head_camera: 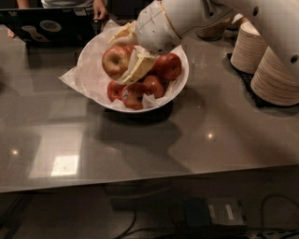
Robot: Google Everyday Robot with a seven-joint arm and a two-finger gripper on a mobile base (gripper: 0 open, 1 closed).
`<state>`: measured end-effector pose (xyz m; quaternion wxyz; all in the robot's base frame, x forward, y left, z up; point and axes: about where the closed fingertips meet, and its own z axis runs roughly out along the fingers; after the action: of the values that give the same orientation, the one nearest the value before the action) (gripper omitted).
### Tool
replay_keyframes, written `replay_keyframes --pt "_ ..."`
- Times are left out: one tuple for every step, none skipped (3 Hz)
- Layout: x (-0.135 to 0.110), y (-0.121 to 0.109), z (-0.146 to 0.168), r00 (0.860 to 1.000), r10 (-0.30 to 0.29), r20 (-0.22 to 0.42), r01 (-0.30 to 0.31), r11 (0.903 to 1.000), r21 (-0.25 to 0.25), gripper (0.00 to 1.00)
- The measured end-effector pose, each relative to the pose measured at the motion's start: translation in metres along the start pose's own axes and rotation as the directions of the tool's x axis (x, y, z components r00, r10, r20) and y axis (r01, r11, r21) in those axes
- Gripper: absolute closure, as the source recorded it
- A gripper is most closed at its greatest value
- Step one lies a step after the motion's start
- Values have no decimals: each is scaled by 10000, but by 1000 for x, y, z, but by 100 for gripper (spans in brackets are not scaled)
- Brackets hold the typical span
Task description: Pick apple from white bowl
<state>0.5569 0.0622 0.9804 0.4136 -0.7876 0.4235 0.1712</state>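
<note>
The white bowl [176, 89] lined with crinkled white paper stands on the grey table at the back centre. My gripper [117, 60] reaches in from the upper right and is shut on the apple [115, 59], the pale yellow-gold one with an orange-red blush. One cream finger [122, 38] lies over the apple's top and the other [138, 69] along its right side. The apple is held at the bowl's left side, raised above the darker red apples [167, 66] that lie in the bowl.
Stacks of beige paper bowls [276, 70] stand at the right on a dark mat. A dark laptop [49, 25] sits at the back left, with a person's hand [99, 8] behind the bowl. The table's front edge [140, 179] runs across below.
</note>
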Motion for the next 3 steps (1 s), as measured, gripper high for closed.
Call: replay_keyframes --pt "-4 -3 -26 9995 -71 317 47 9973 739 100" --pt "1 3 -63 9951 80 989 -243 9859 1655 100" --pt "0 17 -94 9917 599 1140 -824 9755 2039 100"
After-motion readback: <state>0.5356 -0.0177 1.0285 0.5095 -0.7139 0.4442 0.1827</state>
